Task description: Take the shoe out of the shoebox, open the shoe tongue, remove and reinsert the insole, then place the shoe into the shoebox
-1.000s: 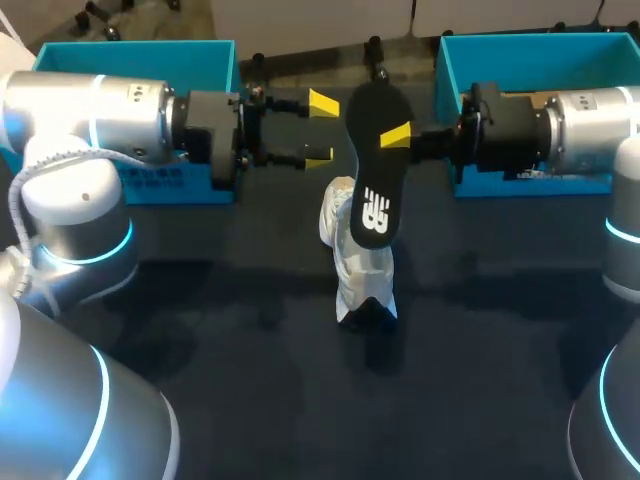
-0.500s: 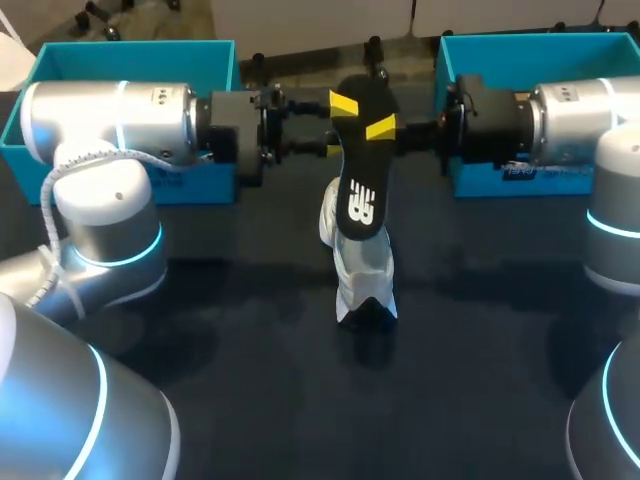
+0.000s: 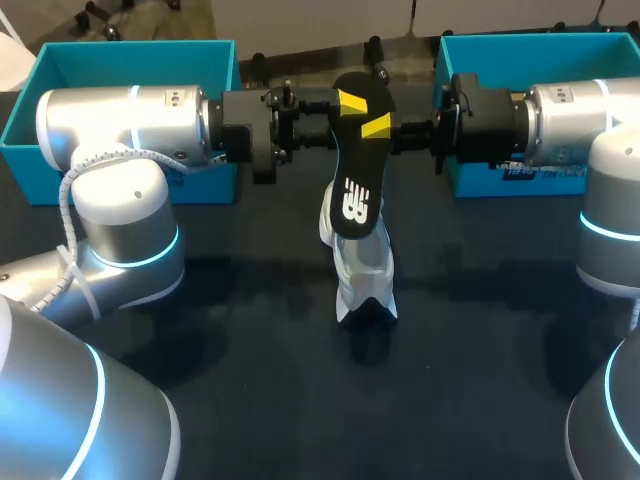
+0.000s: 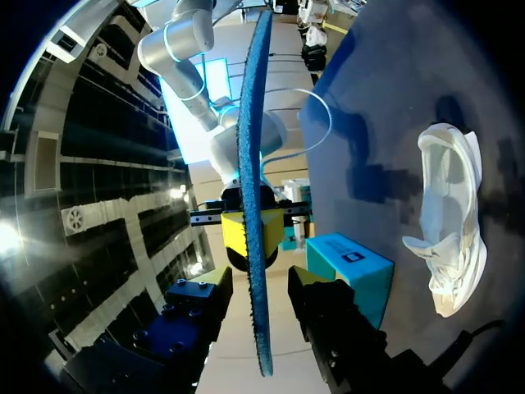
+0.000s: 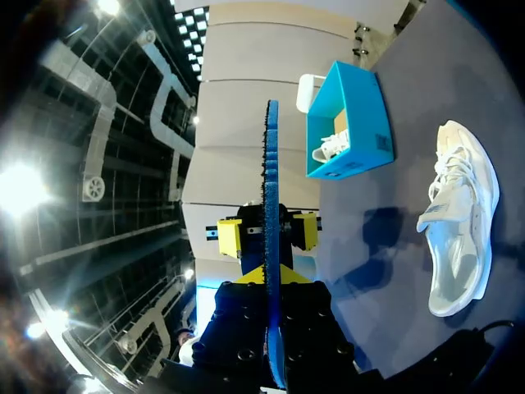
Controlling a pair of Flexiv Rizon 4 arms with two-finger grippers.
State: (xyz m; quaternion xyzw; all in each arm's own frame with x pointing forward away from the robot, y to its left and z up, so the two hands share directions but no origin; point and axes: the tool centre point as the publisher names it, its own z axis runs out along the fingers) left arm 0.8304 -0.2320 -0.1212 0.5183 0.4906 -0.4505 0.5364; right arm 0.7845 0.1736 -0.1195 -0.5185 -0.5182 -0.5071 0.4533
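A black insole (image 3: 355,190) hangs upright in the air above a white shoe (image 3: 360,265) lying on the dark table. My right gripper (image 3: 380,127) is shut on the insole's upper part from the right. My left gripper (image 3: 345,105) comes in from the left, open, one finger on each side of the insole's top end. In the left wrist view the insole (image 4: 254,164) shows edge-on between my left gripper (image 4: 258,295), with gaps on both sides. In the right wrist view my right gripper (image 5: 273,283) clamps the insole (image 5: 271,205), and the shoe (image 5: 463,222) lies beside it.
Two teal shoeboxes stand at the back of the table, one at the left (image 3: 60,60) and one at the right (image 3: 530,45). In the right wrist view the left box (image 5: 369,123) holds another white shoe.
The right arm carried the insole a little leftward. The left gripper advanced until its fingers straddled the insole's top end, and those fingers narrowed.
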